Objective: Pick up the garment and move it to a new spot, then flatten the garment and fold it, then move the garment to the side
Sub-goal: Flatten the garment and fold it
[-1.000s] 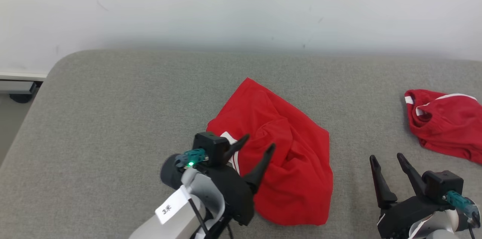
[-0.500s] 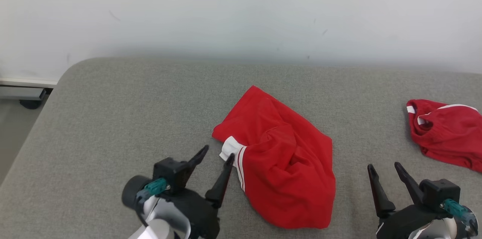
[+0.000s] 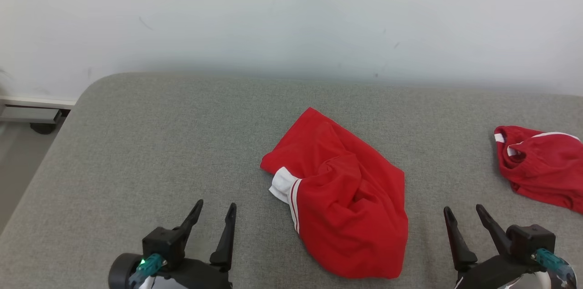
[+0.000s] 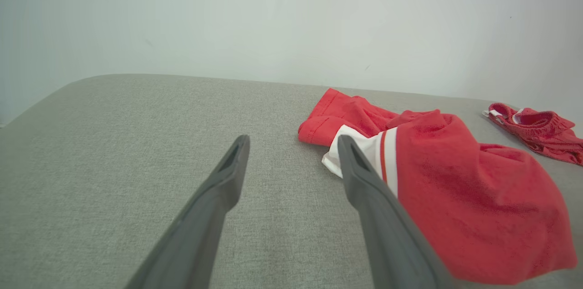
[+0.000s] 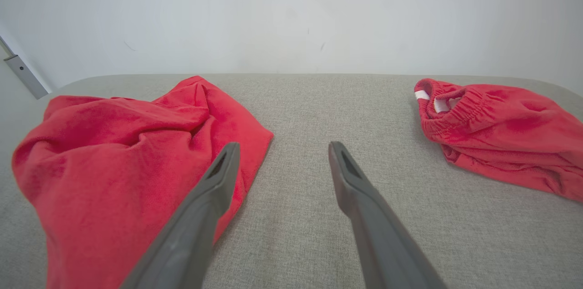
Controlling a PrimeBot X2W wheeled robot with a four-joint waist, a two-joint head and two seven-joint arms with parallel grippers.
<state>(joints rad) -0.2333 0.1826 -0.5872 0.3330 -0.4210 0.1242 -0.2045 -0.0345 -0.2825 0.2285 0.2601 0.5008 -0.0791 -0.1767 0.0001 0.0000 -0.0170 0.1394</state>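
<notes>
Grey fabric-covered pad point(image 3: 159, 143) against a plain white wall point(image 3: 273, 16).
The pad's woven top has a rounded far-left corner; the wall bears faint dark scuffs in soft, even light. Left of it, a pale grey rail point(image 3: 29, 115) sits low on the wall above a beige floor point(image 3: 13, 161).

Red garment point(image 3: 346, 198): crumpled, centre of grey padded surface point(image 3: 159, 143). Left gripper point(image 3: 216, 204) and right gripper point(image 3: 463, 208): fingers spread, empty, either side of it, near front edge.

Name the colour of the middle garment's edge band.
The band: white, thin red stripe; left wrist view.
</notes>
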